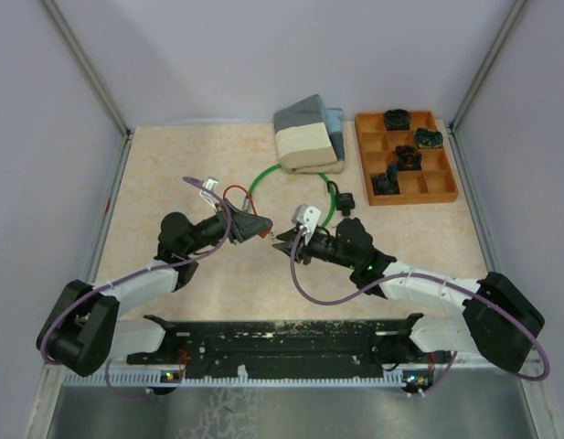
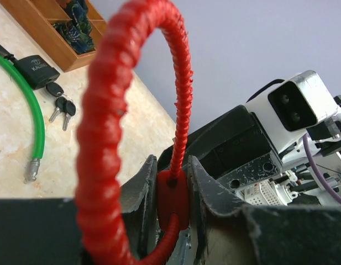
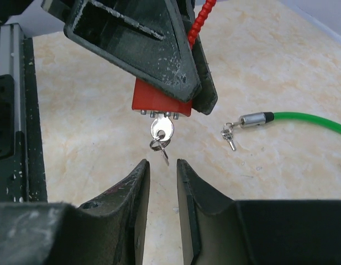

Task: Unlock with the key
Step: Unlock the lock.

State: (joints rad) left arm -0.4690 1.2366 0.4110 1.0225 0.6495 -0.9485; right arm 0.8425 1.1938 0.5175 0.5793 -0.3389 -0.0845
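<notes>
Since the key (image 3: 162, 128) needs a steady lock to turn against, the left claw (image 2: 171, 165) clamps the red padlock (image 3: 159, 104) by its body and holds it off the table (image 3: 93, 110), with the keyhole end facing the other arm and the red cable loop (image 2: 104, 110) sticking out behind. The key sits in that keyhole with a ring dangling from it. The right claw (image 3: 162, 165) hovers just short of it, jaws narrowly parted and empty, lined up to pinch the key's head, probably for the turn.
</notes>
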